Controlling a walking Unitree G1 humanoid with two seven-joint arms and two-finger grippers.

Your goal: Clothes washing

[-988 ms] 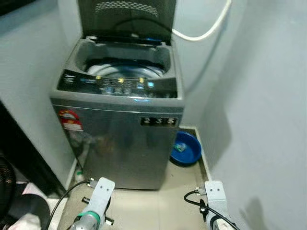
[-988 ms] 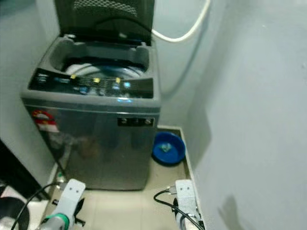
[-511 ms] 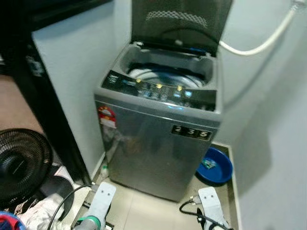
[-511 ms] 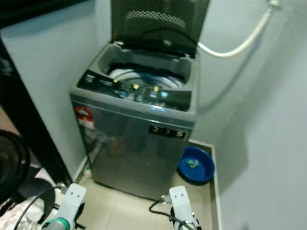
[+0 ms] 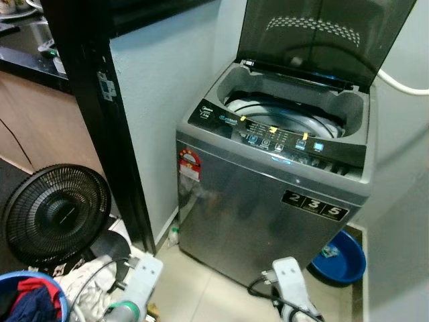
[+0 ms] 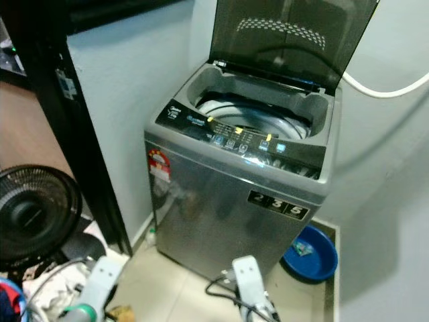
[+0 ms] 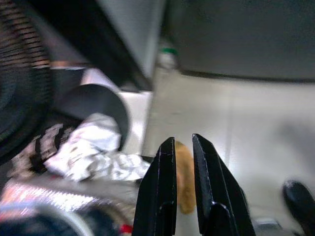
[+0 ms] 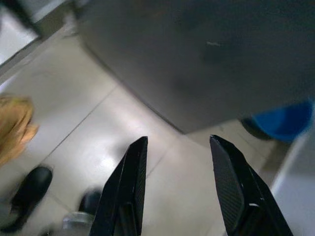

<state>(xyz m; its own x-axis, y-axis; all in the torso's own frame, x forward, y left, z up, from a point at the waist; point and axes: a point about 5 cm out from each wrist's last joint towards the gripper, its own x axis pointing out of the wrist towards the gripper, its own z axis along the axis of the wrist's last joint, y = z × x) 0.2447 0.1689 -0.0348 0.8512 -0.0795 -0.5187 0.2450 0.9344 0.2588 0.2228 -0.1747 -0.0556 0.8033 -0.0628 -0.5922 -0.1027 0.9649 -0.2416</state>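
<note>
While the head views show the lid-up washing machine [image 5: 275, 181], the left gripper [image 7: 183, 147] hangs nearly closed, the right gripper [image 8: 178, 147] spread.

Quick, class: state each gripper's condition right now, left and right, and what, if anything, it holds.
Left gripper: fingers nearly together, holding nothing, above the floor.
Right gripper: fingers open, empty, near the washing machine.

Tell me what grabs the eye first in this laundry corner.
The grey top-loading washing machine stands against the wall with its lid raised and its drum open. A blue basin sits on the floor at its right, and a black fan stands to its left beside a basket of clothes.
</note>
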